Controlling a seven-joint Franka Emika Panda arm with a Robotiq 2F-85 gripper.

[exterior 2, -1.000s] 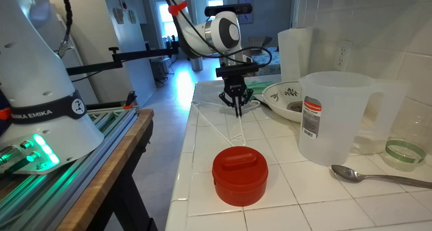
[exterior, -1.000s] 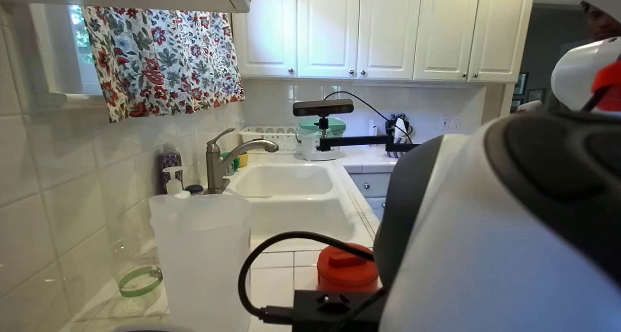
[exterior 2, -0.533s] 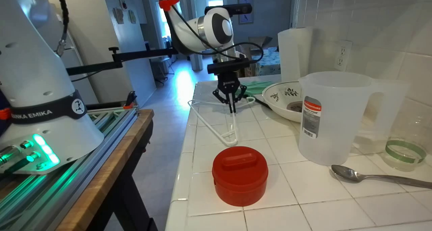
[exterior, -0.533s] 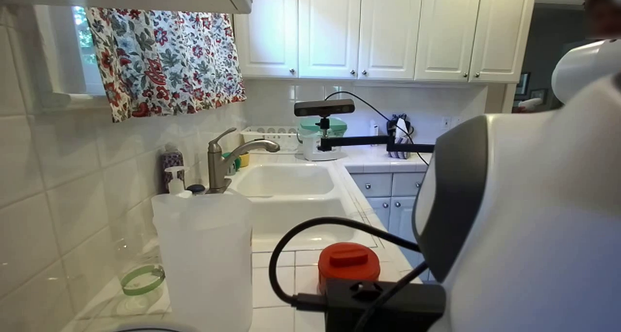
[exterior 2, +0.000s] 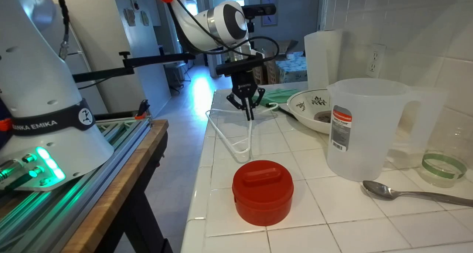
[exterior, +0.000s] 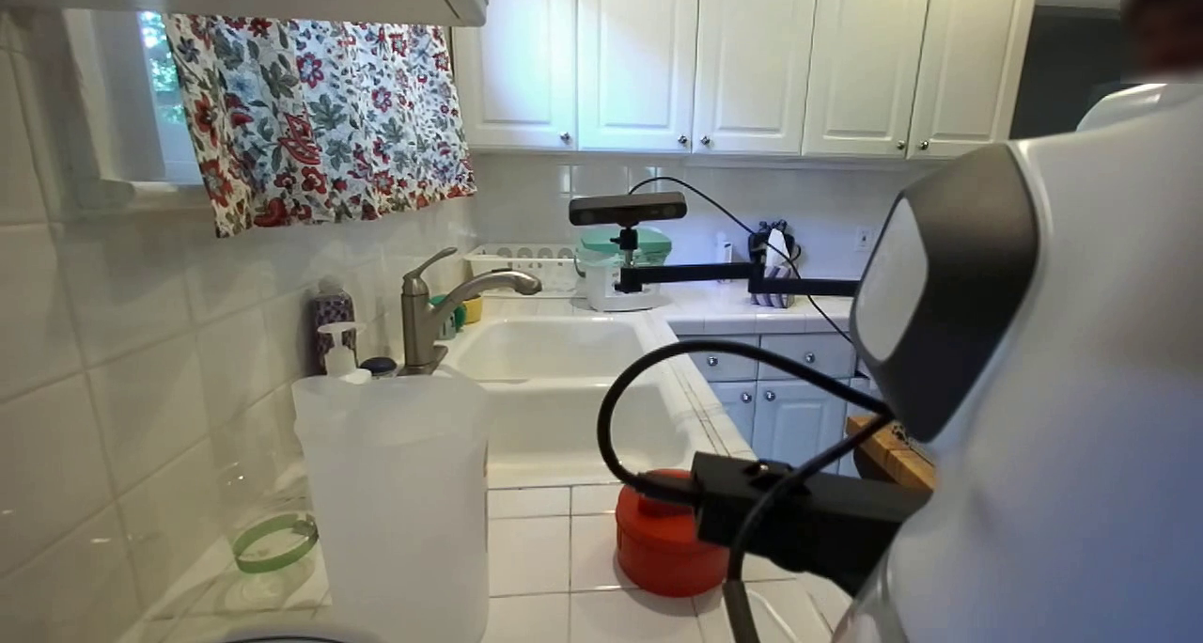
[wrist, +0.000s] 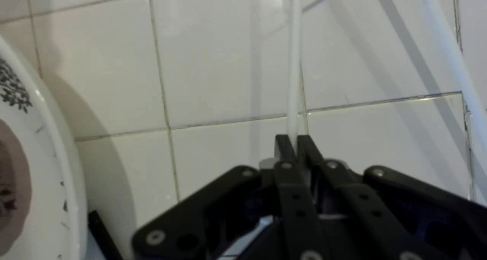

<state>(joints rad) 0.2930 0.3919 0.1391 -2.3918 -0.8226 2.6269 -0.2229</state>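
Observation:
A white hanger-like frame of thin bars (exterior 2: 250, 131) is above the tiled counter, behind the red lidded container (exterior 2: 263, 197) in an exterior view. My gripper (exterior 2: 250, 116) points down with its fingers closed on one bar of the frame. In the wrist view the fingertips (wrist: 293, 140) pinch the white bar (wrist: 295, 62), and a second bar slants at the right. The frame's shadows lie on the tiles apart from it. In an exterior view the arm hides the fingers; a short piece of white bar (exterior: 774, 617) shows beside the red container (exterior: 667, 554).
A patterned bowl (exterior 2: 306, 122) stands beside the gripper; its rim (wrist: 62, 146) is left in the wrist view, with a black handle (wrist: 102, 233) near it. A plastic pitcher (exterior 2: 354, 145), glass jar (exterior 2: 441, 171), spoon (exterior 2: 384, 191), paper towels (exterior 2: 322, 60) and sink (exterior: 564, 478) are around.
My gripper has moved left and slightly up in an exterior view, carrying the white frame with it. The frame's near corner has drawn away from the red container. The container has not moved.

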